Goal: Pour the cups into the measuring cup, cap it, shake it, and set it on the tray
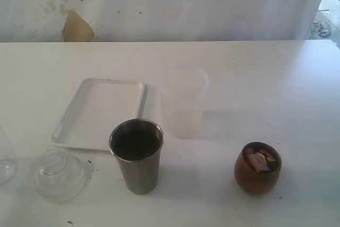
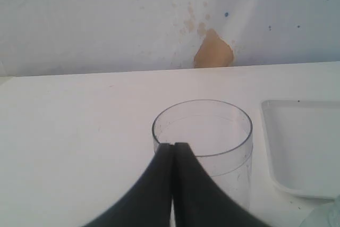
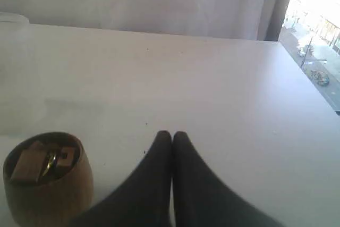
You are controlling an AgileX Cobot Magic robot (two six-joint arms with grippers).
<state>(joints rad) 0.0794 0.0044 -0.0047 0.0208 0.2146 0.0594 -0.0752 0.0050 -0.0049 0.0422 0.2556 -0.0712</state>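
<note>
In the exterior view, at the far 9 o'clock edge of the table, only a curved clear sliver of the measuring cup shows. At its 3 o'clock a clear domed lid rests on the table. The white tray lies flat at the lid's 1 o'clock. The steel tumbler stands upright at the tray's 5 o'clock corner, its inside dark. A frosted plastic cup stands at the tumbler's 1 o'clock, just beside the tray. The wooden cup sits well apart at the tumbler's 3 o'clock, with small brown pieces inside.

In the left wrist view, the left gripper has its 2 black jaws pressed together on nothing, its tips in front of the measuring cup's near rim; whether they touch it I cannot tell. The right gripper is likewise clamped together with nothing between the jaws, over bare table near the wooden cup.
</note>
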